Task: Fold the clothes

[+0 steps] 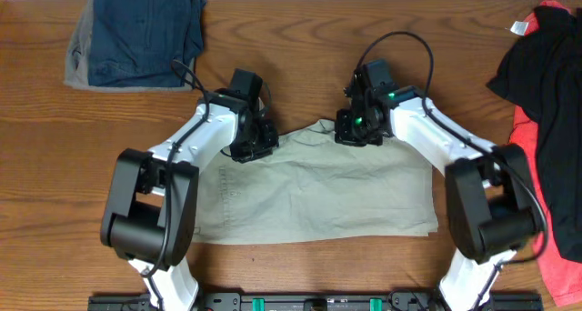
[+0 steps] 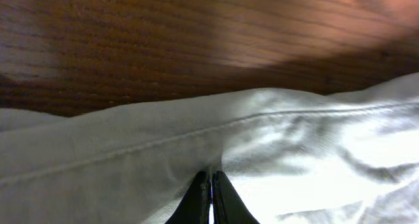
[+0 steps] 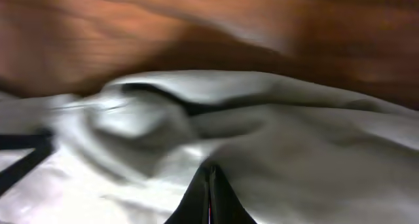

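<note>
**Item: shorts** (image 1: 314, 188). One pair, light khaki-beige woven cloth. Lies spread flat on the desk (image 1: 300, 65), at the middle, between the two arms. Long side runs left to right. The near edge is fairly straight. The far edge is puckered and slightly raised at the two places where the arms meet it. Stitched seams show across the cloth in the left wrist view. A dark-edged fold or opening shows in the right wrist view.

**Left end effector** (image 2: 211, 183). At the far left part of the shorts' far edge. Its fingers (image 2: 195, 203) are drawn together to a thin slit, with a ridge of khaki cloth gathered at the tips, nipped between them.

**Right end effector** (image 3: 209, 185). At the far edge of the shorts, right of centre. Closed likewise to a hairline gap, its tips buried in rumpled cloth, which it grips.

**Surroundings**
- Desk: brown wood grain, bare beyond the far edge of the shorts.
- Dark navy garment (image 1: 145, 25), folded, at the far left corner, lying on a grey one (image 1: 80, 64). Well apart from the shorts.
- Black garment (image 1: 550, 84), heaped at the right edge over a coral-red one (image 1: 556, 256). Apart from the shorts.
</note>
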You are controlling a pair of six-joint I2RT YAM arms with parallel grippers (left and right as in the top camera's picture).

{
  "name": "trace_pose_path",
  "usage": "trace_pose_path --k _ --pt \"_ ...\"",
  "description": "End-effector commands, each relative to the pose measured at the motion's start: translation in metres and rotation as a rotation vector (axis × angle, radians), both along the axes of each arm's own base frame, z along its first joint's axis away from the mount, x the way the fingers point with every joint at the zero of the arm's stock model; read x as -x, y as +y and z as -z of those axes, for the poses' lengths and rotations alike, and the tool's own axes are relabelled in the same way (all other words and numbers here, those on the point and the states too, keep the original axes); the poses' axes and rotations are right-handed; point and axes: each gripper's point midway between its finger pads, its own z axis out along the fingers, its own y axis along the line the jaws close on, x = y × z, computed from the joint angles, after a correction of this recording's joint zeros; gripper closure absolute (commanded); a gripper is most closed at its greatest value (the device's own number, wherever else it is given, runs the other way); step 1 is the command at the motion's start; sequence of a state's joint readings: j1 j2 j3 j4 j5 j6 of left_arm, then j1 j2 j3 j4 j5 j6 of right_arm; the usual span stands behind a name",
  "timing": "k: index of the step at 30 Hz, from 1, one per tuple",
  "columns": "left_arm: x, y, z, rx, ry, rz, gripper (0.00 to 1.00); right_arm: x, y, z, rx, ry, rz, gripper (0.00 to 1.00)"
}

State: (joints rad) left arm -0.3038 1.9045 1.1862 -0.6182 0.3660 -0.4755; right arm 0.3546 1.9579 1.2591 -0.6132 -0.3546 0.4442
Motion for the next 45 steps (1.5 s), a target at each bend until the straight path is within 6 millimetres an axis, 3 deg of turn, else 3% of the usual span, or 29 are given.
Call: trace_pose_path --k 1,6,13,17,20,26,31,35,37,38,39,41,42,45 --pt "-0.003 0.016 0.013 -0.087 0.002 -0.030 0.94 0.011 -0.009 0.033 0.051 0.081 0.018 0.98" --pt "-0.016 0.065 0.017 -0.366 -0.073 -0.070 0.94 0.010 -0.041 0.062 0.156 0.128 0.073 0.99" --pt "-0.031 0.126 0.007 -0.605 -0.137 -0.159 0.93 0.000 -0.099 0.065 0.279 0.135 0.181 0.99" --pt "-0.036 0.142 -0.001 -0.613 -0.144 -0.208 0.93 -0.008 -0.124 0.064 0.276 0.132 0.230 0.99" --pt "-0.041 0.148 -0.019 -0.606 -0.166 -0.232 0.93 -0.018 -0.142 0.057 0.274 0.126 0.257 0.99" --pt "-0.053 0.146 -0.086 -0.561 -0.312 -0.278 0.88 -0.038 -0.165 0.011 0.272 0.133 0.308 0.99" --pt "-0.029 0.140 -0.136 -0.486 -0.357 -0.282 0.83 -0.035 -0.173 -0.054 0.275 0.155 0.323 0.99" --pt "0.000 0.128 -0.142 -0.405 -0.286 -0.243 0.78 -0.022 -0.165 -0.090 0.271 0.130 0.305 0.97" --pt "0.014 0.124 -0.134 -0.387 -0.220 -0.222 0.67 -0.012 -0.158 -0.099 0.275 0.136 0.284 0.83" --pt "0.021 0.124 -0.129 -0.390 -0.188 -0.213 0.56 -0.007 -0.154 -0.102 0.279 0.142 0.257 0.69" --pt "0.026 0.125 -0.125 -0.398 -0.165 -0.201 0.38 -0.002 -0.149 -0.102 0.285 0.153 0.229 0.52" --pt "0.032 0.129 -0.116 -0.426 -0.143 -0.143 0.08 0.005 -0.141 -0.100 0.294 0.168 0.185 0.01" --pt "0.032 0.134 -0.114 -0.449 -0.137 -0.144 0.02 0.007 -0.139 -0.097 0.303 0.171 0.177 0.01" --pt "0.028 0.149 -0.110 -0.472 -0.122 -0.185 0.02 0.011 -0.134 -0.091 0.318 0.179 0.156 0.01"
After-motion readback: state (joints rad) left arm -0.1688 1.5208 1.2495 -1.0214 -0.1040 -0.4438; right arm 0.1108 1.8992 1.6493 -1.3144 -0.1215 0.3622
